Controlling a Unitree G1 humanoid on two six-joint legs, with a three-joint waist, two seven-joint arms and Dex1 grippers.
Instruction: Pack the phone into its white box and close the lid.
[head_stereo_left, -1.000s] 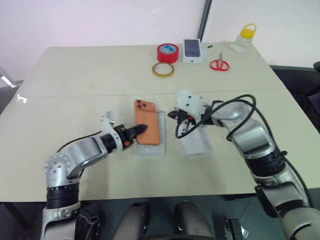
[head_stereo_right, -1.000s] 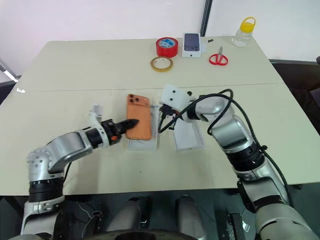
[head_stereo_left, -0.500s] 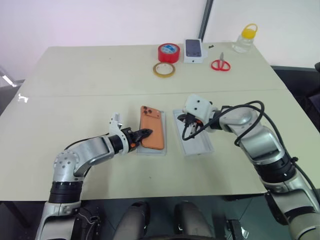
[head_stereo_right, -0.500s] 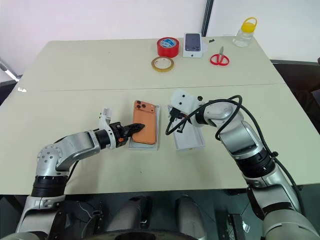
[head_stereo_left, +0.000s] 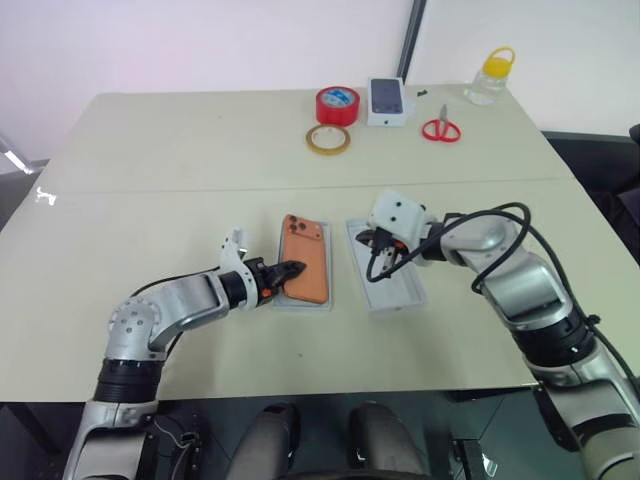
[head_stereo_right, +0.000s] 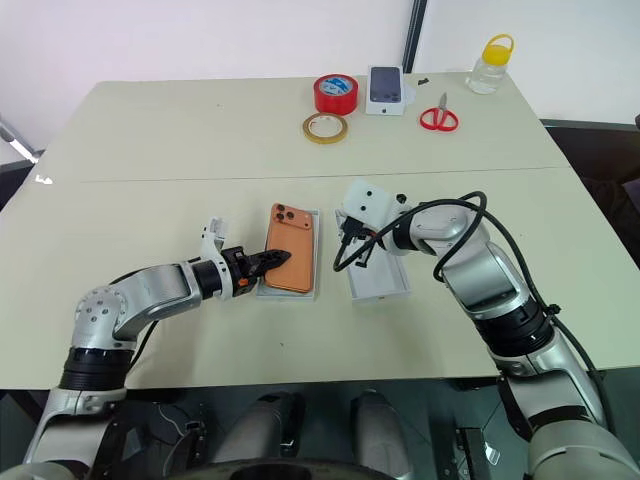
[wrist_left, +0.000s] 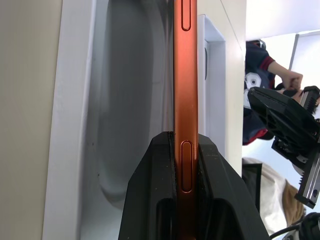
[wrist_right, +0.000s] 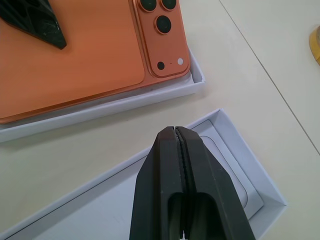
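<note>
Orange, the phone (head_stereo_right: 293, 246) lies camera side up over the white box (head_stereo_right: 314, 268), its near edge pinched by the left gripper (head_stereo_right: 272, 259). The right gripper (wrist_right: 179, 140) hovers clenched and empty above the lid (head_stereo_right: 384, 280), just beside the box

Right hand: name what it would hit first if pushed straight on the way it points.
Probably the open white cardboard lid: the shut right hand hovers over its inner floor, aimed down at it. Past that edge lies the flat orange phone in its white box.
</note>
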